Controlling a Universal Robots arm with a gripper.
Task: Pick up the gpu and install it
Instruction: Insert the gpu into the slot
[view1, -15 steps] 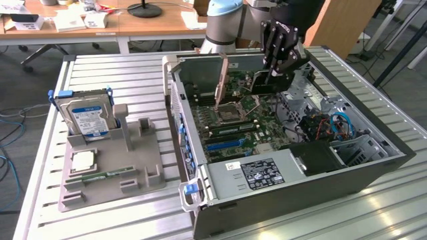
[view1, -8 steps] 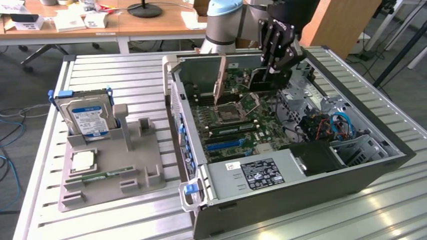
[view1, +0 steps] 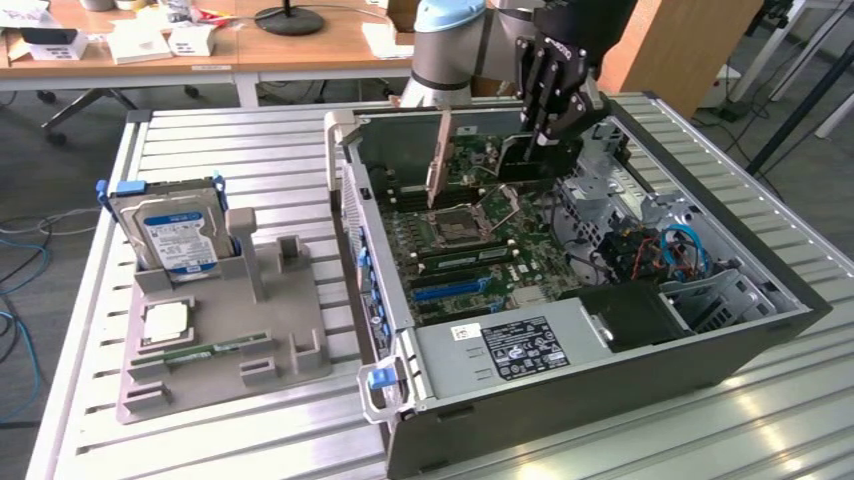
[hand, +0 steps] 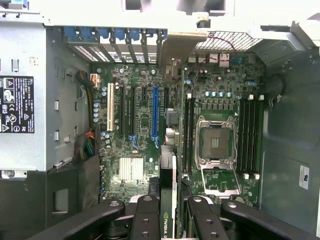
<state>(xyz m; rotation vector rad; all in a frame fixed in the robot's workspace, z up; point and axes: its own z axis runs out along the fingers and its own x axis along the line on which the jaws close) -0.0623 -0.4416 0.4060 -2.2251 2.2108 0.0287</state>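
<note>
The gpu (view1: 514, 160) stands on edge inside the open computer case (view1: 400, 400), over the motherboard (view1: 467, 250). Its tan metal bracket (view1: 438, 155) points toward the case's rear wall. My gripper (view1: 550, 135) comes down from above and is shut on the card's far end. In the wrist view the gpu (hand: 169, 175) appears edge-on between my two black fingers (hand: 146, 215), running beside the blue slot (hand: 154, 115) toward the rear openings. Whether the card sits in a slot I cannot tell.
A grey parts holder (view1: 220, 350) at the exterior view's left carries a silver hard drive with a blue label (view1: 176, 235), a square chip (view1: 167, 322) and a green memory stick (view1: 200, 355). An empty processor socket (view1: 461, 222), a power supply (view1: 534, 345) and cables (view1: 667, 250) fill the case.
</note>
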